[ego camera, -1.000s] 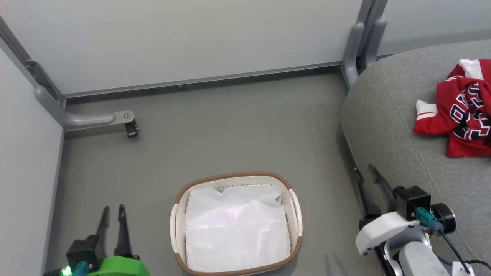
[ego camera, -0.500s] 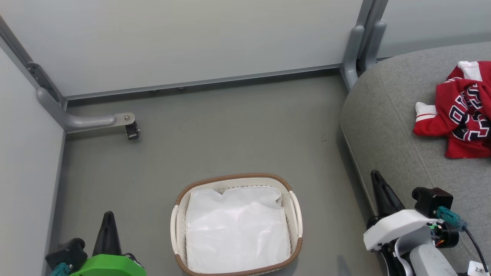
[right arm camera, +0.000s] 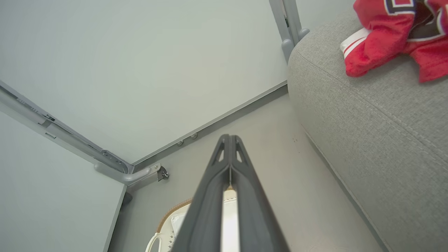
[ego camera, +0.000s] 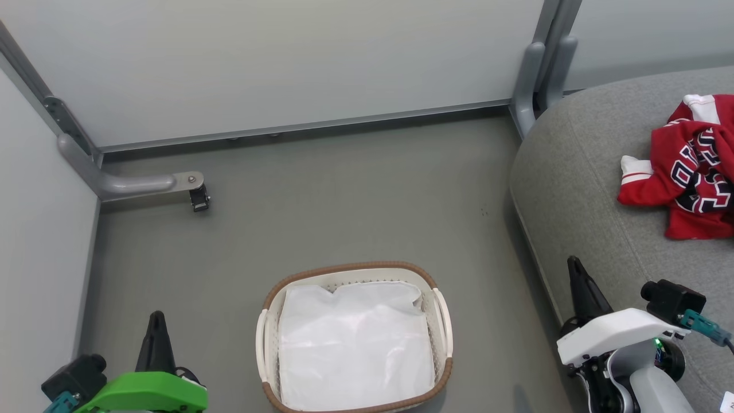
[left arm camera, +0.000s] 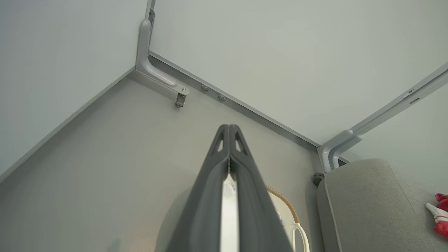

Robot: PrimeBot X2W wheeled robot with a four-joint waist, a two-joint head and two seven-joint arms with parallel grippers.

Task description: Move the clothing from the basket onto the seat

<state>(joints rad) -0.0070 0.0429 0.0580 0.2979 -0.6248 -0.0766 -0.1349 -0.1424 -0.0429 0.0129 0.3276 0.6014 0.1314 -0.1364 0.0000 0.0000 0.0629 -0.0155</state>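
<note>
The red clothing (ego camera: 688,175) with white trim and black lettering lies bunched on the light-grey seat (ego camera: 585,189) at the right; the right wrist view has it (right arm camera: 388,38) at its top right. The cream basket (ego camera: 267,344) with a brown rim stands on the floor at bottom centre, holding a plain white liner sheet (ego camera: 355,344). My left gripper (ego camera: 156,317) is shut and empty at the lower left, left of the basket. At the lower right, beside the seat's front edge, my right gripper (ego camera: 573,263) is shut and empty too. Both wrist views show fingertips pressed together (left arm camera: 229,126) (right arm camera: 229,136).
Pale wall panels close off the back and left, with grey metal brackets (ego camera: 137,183) at the left corner and a grey post (ego camera: 536,74) by the seat. Grey floor (ego camera: 344,195) stretches between the basket and the back wall.
Both grippers went from open to shut with nothing in them and moved slightly apart. The view shifted slightly.
</note>
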